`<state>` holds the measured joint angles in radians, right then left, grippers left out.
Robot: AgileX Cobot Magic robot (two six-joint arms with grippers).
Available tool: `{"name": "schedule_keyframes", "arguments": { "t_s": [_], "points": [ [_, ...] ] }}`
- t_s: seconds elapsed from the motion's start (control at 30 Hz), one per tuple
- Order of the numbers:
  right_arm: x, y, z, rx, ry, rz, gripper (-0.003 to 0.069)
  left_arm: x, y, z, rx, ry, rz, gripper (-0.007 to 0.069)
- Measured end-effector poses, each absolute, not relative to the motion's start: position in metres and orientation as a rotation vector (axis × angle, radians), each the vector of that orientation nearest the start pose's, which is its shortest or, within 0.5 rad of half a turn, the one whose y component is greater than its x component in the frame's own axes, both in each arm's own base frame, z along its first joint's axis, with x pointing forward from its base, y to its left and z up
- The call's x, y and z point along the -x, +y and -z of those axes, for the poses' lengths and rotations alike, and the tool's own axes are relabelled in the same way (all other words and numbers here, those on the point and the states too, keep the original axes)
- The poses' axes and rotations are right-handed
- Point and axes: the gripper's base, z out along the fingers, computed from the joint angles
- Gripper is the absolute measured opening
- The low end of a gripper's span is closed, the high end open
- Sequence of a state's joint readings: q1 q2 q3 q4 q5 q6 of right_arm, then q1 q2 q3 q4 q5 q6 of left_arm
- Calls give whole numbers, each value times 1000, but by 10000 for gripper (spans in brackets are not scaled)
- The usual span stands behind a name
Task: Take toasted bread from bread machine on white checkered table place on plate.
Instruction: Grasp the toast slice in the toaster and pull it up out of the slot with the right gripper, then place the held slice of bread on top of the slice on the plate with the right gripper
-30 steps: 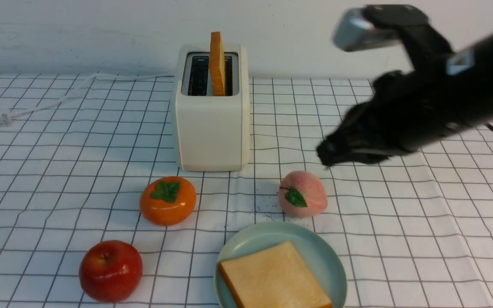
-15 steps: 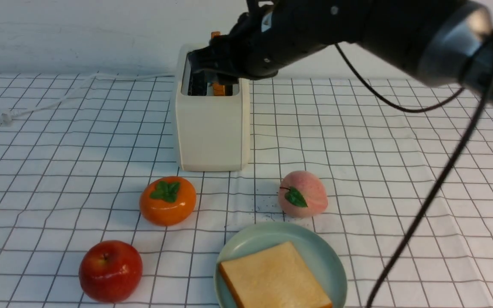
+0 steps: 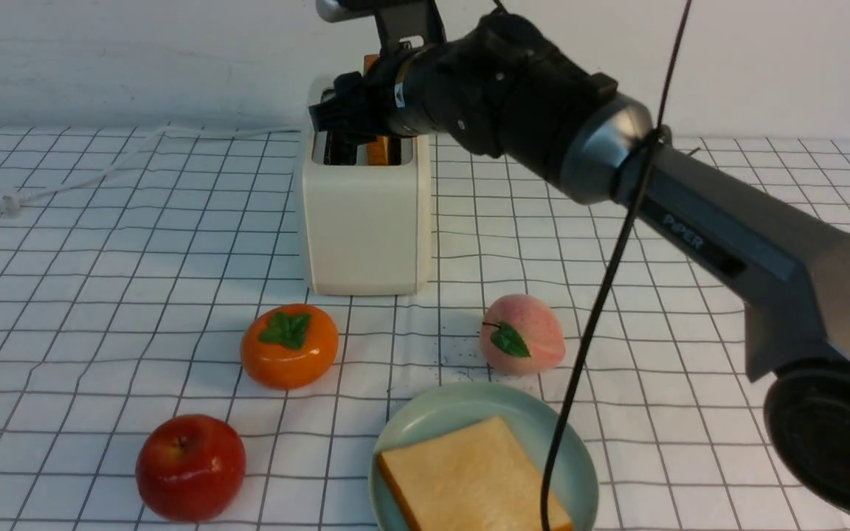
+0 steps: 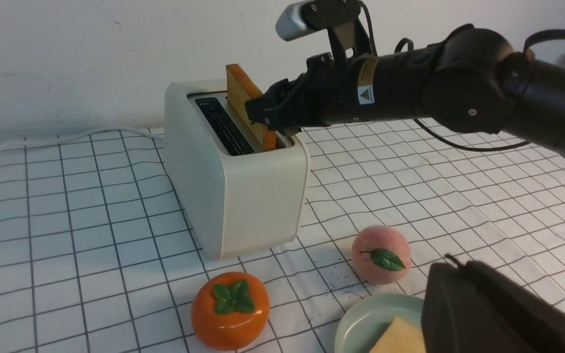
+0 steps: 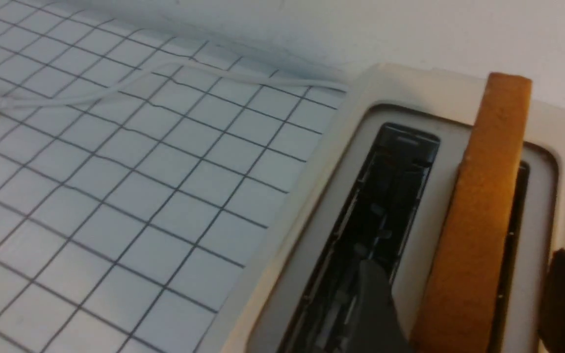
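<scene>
**Reaching for the slice that stands in the bread machine**

The white checkered table (image 3: pixel 100 243) has wide free cloth on both sides of the bread machine (image 3: pixel 362 221); only a thin white cord (image 3: pixel 100 166) lies to its left. The right arm (image 3: pixel 690 228) stretches in from the right of the bread machine, high above the cloth, so I judge it can return the same way and touch nothing. The bread machine stands close to the wall with its slots facing up, so bread can leave only straight upward. The plate (image 3: pixel 425 420) lies in front of the bread machine, a little to the right. A flat slice (image 3: pixel 473 476) of toasted bread covers most of it, so another slice must probably rest partly on top. The upright slice (image 5: pixel 483 211) stands in the right slot of the bread machine, its crust well above the top, which gives enough edge for a grip. A peach (image 3: pixel 522 333), a persimmon (image 3: pixel 289 345) and an apple (image 3: pixel 190 466) lie in front of the bread machine. The peach is just beside the plate rim, so the way down is narrow there. The right gripper (image 4: pixel 268 110) is over the slots with its jaws apart, one finger (image 5: pixel 375 304) on the side of the empty slot, the other beyond the slice, not clamped yet. Of the left gripper (image 4: pixel 483 304) only a dark part shows, but its jaws are together, with nothing between them.
</scene>
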<state>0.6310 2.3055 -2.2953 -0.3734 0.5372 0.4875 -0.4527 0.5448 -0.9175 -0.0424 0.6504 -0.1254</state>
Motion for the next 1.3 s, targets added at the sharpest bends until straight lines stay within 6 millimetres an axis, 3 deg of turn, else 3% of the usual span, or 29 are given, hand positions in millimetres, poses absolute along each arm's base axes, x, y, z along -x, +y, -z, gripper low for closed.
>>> {"name": "schedule_keyframes", "arguments": {
  "t_s": [0.37,0.6,0.73,0.77,0.83,0.97,1.07,1.1,1.17,1.3],
  "points": [
    [-456,309,-311,314,1929,-305,111,-73,-38,-416,-292,1762,455,-13],
    [-451,307,-327,305,1899,-326,88,-73,-38,-415,-295,1774,451,-13],
    [-422,298,-383,279,1857,-378,88,-73,-38,-415,-299,1774,437,-13],
    [-420,298,-386,278,1858,-384,88,-73,-37,-415,-299,1775,436,-13],
    [-388,284,-429,321,1867,-371,87,-73,-37,-414,-301,1785,432,-13],
    [-331,252,-476,516,1999,-329,87,-74,-38,-408,-313,1844,420,-13],
    [-312,237,-486,590,2071,-346,87,-76,-39,-405,-316,1872,427,-13],
    [-298,221,-492,643,2135,-359,87,-77,-41,-400,-319,1892,444,-13],
    [-290,206,-499,662,2152,-384,87,-79,-45,-390,-341,1922,458,-13],
    [-273,178,-498,650,2198,-402,87,-81,-51,-366,-424,1983,473,-13]
  ]
}}
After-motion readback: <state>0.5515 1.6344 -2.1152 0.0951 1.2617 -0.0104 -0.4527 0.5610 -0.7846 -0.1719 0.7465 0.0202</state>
